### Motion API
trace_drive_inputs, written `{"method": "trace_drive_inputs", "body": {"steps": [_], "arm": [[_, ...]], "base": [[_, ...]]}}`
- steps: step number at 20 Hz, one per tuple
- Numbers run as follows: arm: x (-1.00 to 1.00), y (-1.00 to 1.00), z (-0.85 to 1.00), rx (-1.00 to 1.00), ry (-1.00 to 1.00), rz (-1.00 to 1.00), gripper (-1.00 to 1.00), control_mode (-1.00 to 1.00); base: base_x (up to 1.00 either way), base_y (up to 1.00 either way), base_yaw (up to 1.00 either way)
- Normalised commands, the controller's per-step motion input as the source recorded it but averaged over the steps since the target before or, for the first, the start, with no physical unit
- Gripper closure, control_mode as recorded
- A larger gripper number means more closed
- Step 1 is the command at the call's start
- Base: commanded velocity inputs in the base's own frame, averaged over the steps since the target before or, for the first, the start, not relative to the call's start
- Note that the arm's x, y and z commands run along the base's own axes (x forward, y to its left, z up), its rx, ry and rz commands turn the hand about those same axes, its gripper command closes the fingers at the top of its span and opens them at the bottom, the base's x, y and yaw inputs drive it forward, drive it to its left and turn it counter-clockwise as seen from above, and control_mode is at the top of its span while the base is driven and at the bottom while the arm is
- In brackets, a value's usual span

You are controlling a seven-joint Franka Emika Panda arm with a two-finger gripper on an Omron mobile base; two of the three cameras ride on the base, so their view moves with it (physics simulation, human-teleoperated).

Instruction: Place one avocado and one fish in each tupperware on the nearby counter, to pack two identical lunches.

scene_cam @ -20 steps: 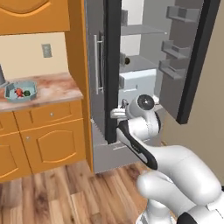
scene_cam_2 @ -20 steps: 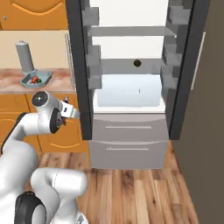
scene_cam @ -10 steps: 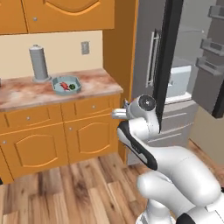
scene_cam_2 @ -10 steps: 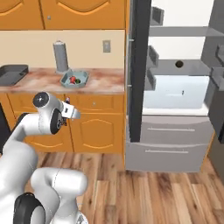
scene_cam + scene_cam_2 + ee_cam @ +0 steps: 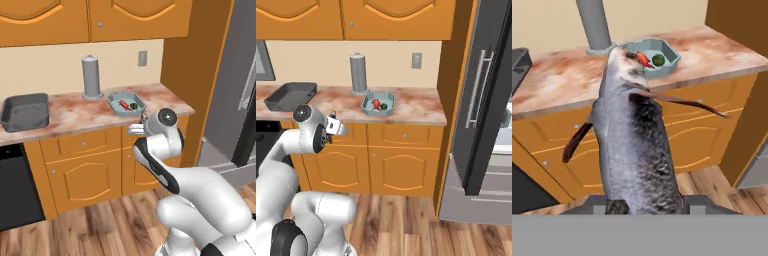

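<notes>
Left base view: mottled counter (image 5: 75, 117) over orange cabinets (image 5: 82, 172), wood floor (image 5: 90, 227); no legible writing. Gripper (image 5: 644, 202) apparently clamps the grey fish (image 5: 634, 150).

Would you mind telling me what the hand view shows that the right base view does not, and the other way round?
Only the hand view shows the grey fish up close, clamped in the gripper. Only the right base view shows the fridge door, the upper cabinets and the wall outlet. Both share the counter, the pale blue tupperware holding a red fish and green avocado, the grey cylinder and the dark tupperware.
</notes>
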Motion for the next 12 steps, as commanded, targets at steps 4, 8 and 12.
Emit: {"method": "trace_drive_inputs", "body": {"steps": [4,8,12], "arm": [[0.00,0.00,0.00,0.00,0.00,0.00,1.00,1.00],[0.00,0.00,0.00,0.00,0.00,0.00,1.00,1.00],[0.00,0.00,0.00,0.00,0.00,0.00,1.00,1.00]], "base": [[0.72,1.00,0.04],[0.71,1.00,0.04],[0.73,1.00,0.03]]}}
